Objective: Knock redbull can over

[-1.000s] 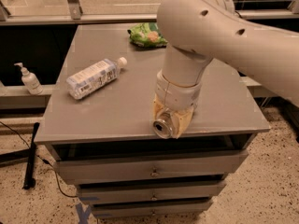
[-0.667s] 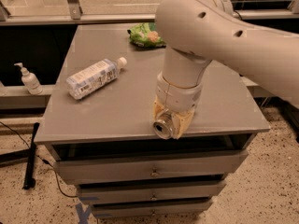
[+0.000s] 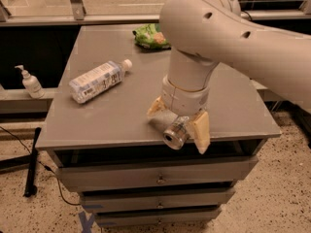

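Observation:
The redbull can [image 3: 174,133] lies tipped between my gripper's fingers at the table's front edge, its shiny silver top facing the camera. My gripper [image 3: 179,129] hangs from the big white arm [image 3: 204,42] and points down at the table. One beige finger [image 3: 155,107] sits to the can's left side and the other [image 3: 200,130] to its right, with the jaws wide open around it.
A clear plastic bottle [image 3: 97,80] with a white cap lies on its side at the left of the grey table [image 3: 112,115]. A green snack bag [image 3: 150,37] lies at the back. Drawers sit below the tabletop. A soap dispenser [image 3: 31,82] stands off the table to the left.

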Robot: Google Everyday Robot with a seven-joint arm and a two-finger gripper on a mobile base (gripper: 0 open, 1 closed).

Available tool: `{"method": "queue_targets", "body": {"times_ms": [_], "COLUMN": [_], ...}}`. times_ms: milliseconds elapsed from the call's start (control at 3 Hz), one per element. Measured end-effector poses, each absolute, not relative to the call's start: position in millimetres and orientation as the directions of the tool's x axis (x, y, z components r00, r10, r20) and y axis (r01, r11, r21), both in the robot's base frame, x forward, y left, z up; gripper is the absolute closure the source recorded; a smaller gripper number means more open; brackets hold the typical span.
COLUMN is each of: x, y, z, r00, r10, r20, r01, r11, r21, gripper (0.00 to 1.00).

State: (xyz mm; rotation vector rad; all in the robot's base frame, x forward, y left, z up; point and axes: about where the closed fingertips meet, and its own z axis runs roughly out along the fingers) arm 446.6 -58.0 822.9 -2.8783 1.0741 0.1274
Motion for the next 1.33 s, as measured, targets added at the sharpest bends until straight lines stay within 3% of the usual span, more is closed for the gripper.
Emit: {"method": "queue_targets", "body": {"times_ms": [667,1333], "x": [448.4,467.9], "y": [-86.8,-186.1], "z": [836.0,880.5], "r00": [0.665,0.408], "r10": [-0.732,-0.813], "r20": [-0.148,-0.416], "r01": [-0.745,-0.913], "r11": [-0.664,-0.366], "r21": [-0.062,-0.18], "gripper": [0.0,0.0]}}
